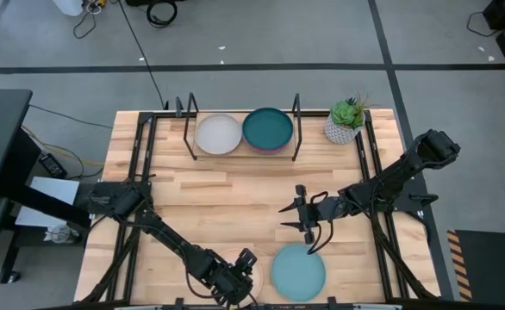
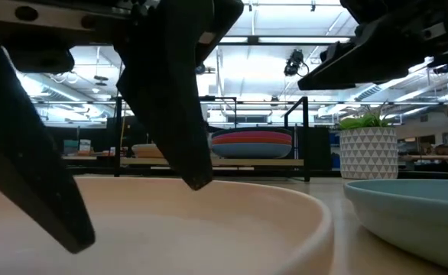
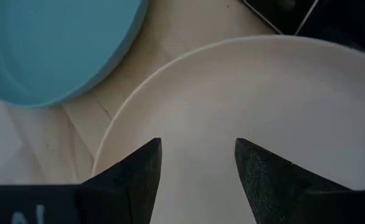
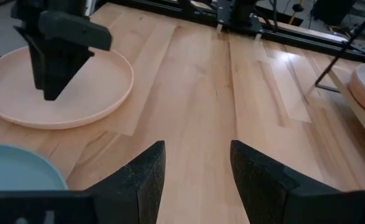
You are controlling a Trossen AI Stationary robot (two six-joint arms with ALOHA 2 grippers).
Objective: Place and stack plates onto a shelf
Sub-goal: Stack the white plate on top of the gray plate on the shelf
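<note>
Cream plate [image 3: 263, 106] lies beneath open left tool [image 3: 198, 165].

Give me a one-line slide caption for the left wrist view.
Left gripper, open, hovers over the cream plate, with the light blue plate beside it on the table.
</note>
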